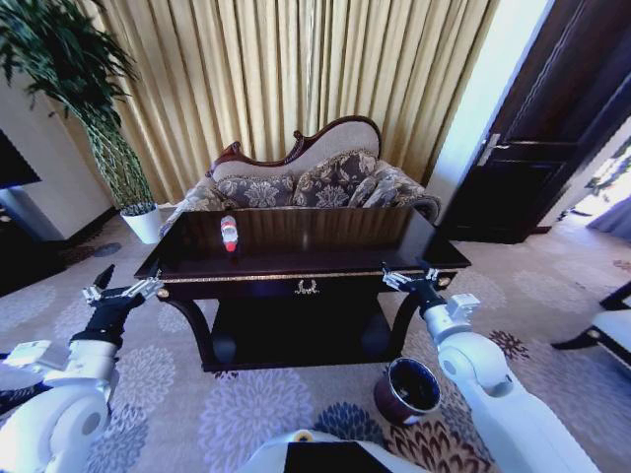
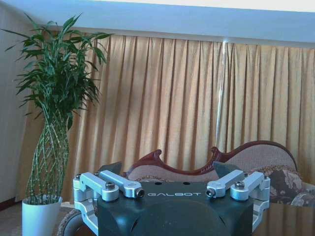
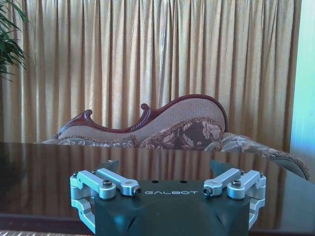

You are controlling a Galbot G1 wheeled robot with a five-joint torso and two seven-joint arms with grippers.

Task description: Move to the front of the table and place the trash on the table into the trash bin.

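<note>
We are looking at a large dark wooden table (image 1: 325, 246) with a glossy, mirror-like top that is reflecting the curtain, and a thin gold trim along its front edge. On it is lying a clear plastic bottle (image 1: 229, 234) with a red cap and label. The small round maroon-brown bin (image 1: 406, 391) on the floor is showing a smooth, shiny outer wall. The patterned carpet (image 1: 246, 404) is looking soft and matt. We are seeing the left gripper (image 2: 167, 169) and right gripper (image 3: 166, 167) with brushed silver metal linkages on matt dark plastic housings. The pleated golden curtain (image 3: 147, 64) is hanging as cloth.
</note>
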